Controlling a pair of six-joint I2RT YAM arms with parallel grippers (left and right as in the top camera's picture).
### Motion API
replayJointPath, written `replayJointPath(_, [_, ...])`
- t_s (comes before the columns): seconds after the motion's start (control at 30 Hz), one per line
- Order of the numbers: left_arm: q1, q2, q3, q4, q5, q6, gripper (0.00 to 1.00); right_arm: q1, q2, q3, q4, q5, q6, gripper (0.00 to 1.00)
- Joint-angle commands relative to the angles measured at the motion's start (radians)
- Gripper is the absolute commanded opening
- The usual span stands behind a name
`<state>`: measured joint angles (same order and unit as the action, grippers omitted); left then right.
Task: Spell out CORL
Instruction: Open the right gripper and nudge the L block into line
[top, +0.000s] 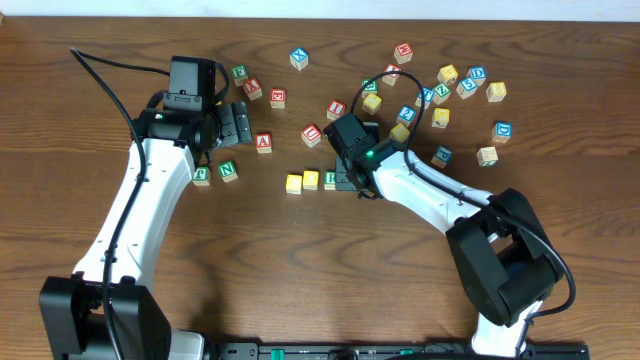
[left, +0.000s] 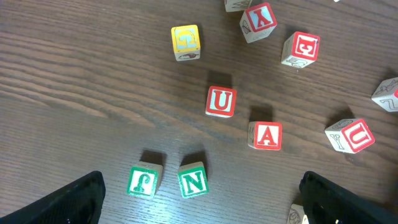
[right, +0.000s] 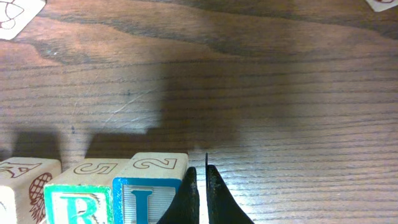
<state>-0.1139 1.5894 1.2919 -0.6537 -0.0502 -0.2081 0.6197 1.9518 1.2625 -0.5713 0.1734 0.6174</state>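
A row of blocks lies mid-table: two yellow blocks (top: 294, 183) (top: 311, 180), whose letters I cannot read, then a green R block (top: 330, 180). In the right wrist view the green R block (right: 78, 205) touches a blue L block (right: 146, 199) at the row's right end. My right gripper (right: 202, 186) is shut and empty, its fingers pressed against the L block's right side; overhead it (top: 352, 180) covers that block. My left gripper (left: 211, 208) is open and empty above loose blocks at the left (top: 232, 125).
Under the left gripper lie a green J (left: 143, 181), a green N (left: 193, 180), a red U (left: 221, 101), a red A (left: 266, 135) and a yellow G (left: 186, 41). Many loose blocks are scattered at the back right (top: 448, 74).
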Motion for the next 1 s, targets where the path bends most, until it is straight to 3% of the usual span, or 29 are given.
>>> replayJointPath(0.0, [0.000,-0.021,0.005,0.000,0.006,0.013,0.98,0.013,0.012,0.000,0.004,0.003,0.006,0.01])
replayJointPath(0.97, [0.000,-0.021,0.005,0.000,0.006,0.013,0.98,0.024,0.012,0.000,0.059,-0.019,-0.028,0.01])
